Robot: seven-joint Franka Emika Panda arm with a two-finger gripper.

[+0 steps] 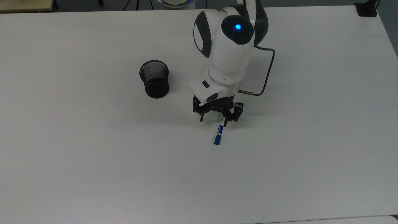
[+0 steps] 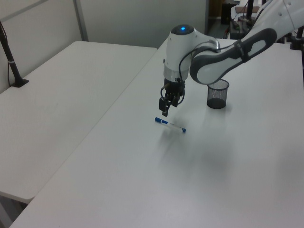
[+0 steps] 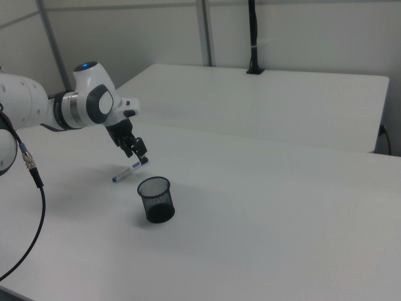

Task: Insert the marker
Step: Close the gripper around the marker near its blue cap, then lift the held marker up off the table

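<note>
White-barrelled marker lay flat on the table. The tool hovered above it, jaws spread. Recommended: centre on barrel, descend squarely.

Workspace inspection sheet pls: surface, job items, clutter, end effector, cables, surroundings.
Surface: white table, bare apart from the items below.
Job's things: marker lying flat, blue cap toward the top view's bottom; black mesh cup upright, apart from it.
Clutter: nothing seen.
Grippers: end effector open, poised over the marker barrel, not closed on it.
Cables: black cable looping off the wrist.
Surroundings: second white table alongside; black post.
</note>
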